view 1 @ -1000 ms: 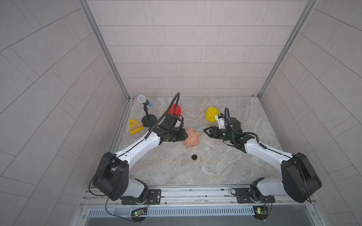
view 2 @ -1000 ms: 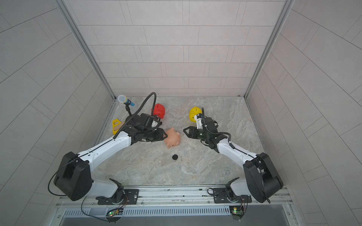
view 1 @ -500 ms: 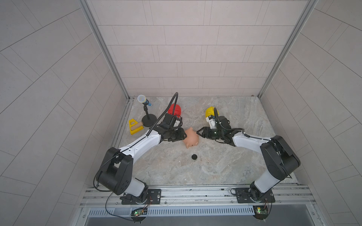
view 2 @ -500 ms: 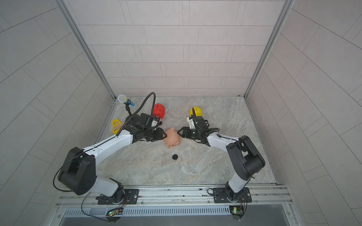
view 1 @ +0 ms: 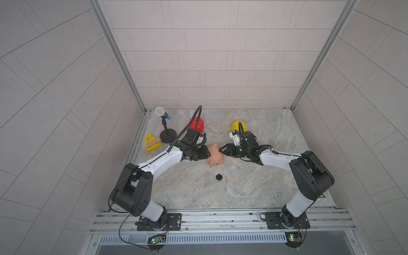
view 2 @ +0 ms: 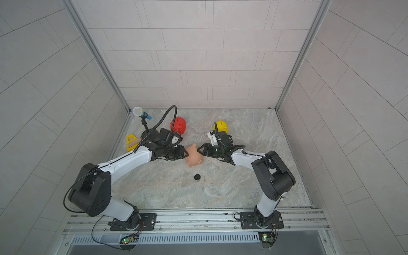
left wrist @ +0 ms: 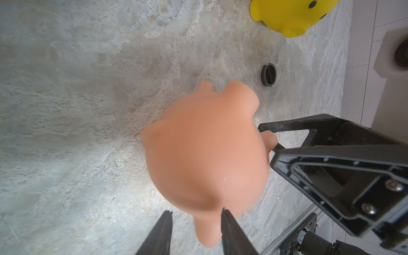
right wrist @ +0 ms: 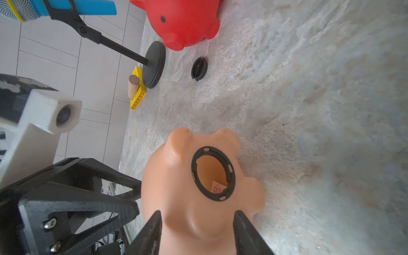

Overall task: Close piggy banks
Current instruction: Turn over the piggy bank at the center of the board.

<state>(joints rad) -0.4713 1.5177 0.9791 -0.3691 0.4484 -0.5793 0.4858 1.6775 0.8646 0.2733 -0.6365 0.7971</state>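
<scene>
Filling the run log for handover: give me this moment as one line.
left gripper: shut on peach pig | right gripper: jaws straddle it, grip unclear | belly hole: open | plug: on table

I count three piggy banks: one red pig, one yellow pig and one peach-pink pig. Beyond those I see three round black plugs, one toy microphone on one black stand — and one yellow triangular toy carrying one wooden peg.

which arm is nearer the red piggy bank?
Left. Left arm lies just in front of the red piggy bank; right arm is beyond the peach piggy bank, by the yellow one.
</scene>
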